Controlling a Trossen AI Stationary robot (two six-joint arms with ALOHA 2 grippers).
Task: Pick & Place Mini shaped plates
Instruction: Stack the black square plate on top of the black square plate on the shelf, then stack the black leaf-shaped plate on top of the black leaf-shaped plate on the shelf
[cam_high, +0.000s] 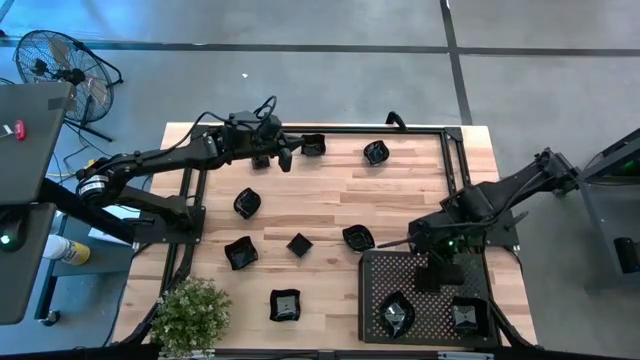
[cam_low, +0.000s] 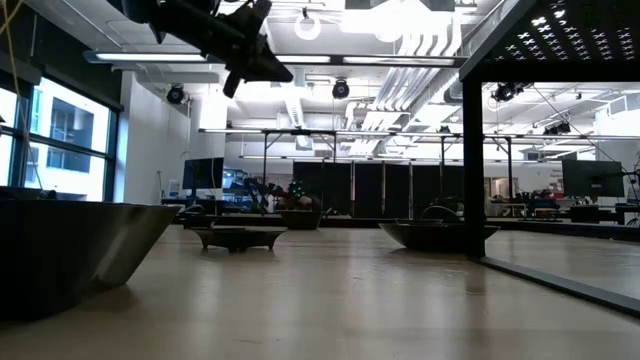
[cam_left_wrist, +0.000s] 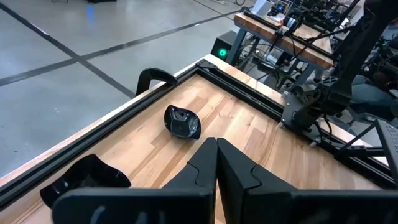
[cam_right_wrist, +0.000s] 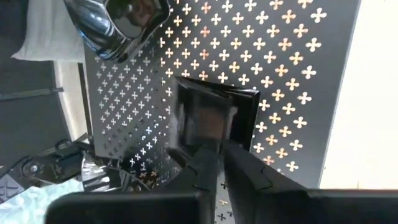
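The right gripper (cam_right_wrist: 217, 152) is hanging over the tray (cam_high: 375, 300) at about 5 o'clock on the bench (cam_high: 400, 190). Its fingers are pinched almost together on the thin rim of a square plate (cam_right_wrist: 214, 118), which looks tipped up on the tray. Two more plates (cam_high: 397, 315) are already lying in the tray.

The left gripper (cam_high: 273, 157) is waiting at about 11 o'clock. Its fingers are pressed together and holding nothing. A plate (cam_high: 314, 144) is sitting just beside it.

The other mini shaped plates (cam_high: 300, 244) are spread over the bench, well apart from each other.

These little plates are looking hard, shiny and light. I think they are slippery, so they could slide or spin in a pinch. They might chip if dropped. The best place to hold one is the raised rim, with one finger inside and one outside, squeezing gently.
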